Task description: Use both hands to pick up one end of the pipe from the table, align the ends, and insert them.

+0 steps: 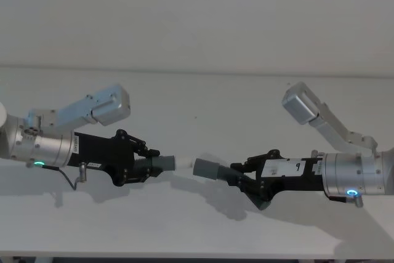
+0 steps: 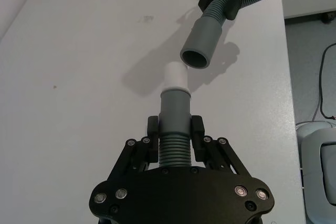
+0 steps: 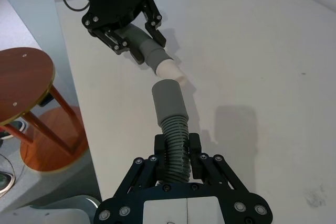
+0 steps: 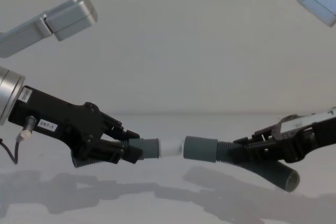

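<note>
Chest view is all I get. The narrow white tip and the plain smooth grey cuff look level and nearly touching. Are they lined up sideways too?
Observer: No. In the left wrist view the narrow white tip points past the rim of the plain smooth grey cuff, and the cuff's bore is angled off the tip's axis.
Operator: Any gap left?
Observer: Yes, a small one. The head view shows a strip of matte white table between the two ends.
Operator: Where are the grips?
Observer: The left gripper clamps the ribbed part of the white-tipped hose piece right behind its cuff. The right gripper clamps the ribs of the plain-cuffed hose piece farther back from its cuff.
</note>
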`<act>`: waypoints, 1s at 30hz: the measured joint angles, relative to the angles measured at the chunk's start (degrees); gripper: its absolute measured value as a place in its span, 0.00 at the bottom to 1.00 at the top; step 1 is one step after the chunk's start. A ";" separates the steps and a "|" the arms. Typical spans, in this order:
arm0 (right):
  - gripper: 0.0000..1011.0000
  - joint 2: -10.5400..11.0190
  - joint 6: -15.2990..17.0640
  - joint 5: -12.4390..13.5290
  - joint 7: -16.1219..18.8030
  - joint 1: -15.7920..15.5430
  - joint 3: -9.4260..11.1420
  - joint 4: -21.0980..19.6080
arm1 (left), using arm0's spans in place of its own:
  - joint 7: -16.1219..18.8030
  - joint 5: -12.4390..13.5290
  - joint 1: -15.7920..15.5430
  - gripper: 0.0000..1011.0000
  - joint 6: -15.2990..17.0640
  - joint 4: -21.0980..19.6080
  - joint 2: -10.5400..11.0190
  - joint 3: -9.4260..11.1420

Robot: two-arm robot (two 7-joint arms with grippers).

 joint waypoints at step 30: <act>0.26 1.18 0.36 1.25 -0.99 0.27 -1.15 0.57 | -0.80 0.64 -1.04 0.35 -0.32 0.20 -0.37 0.95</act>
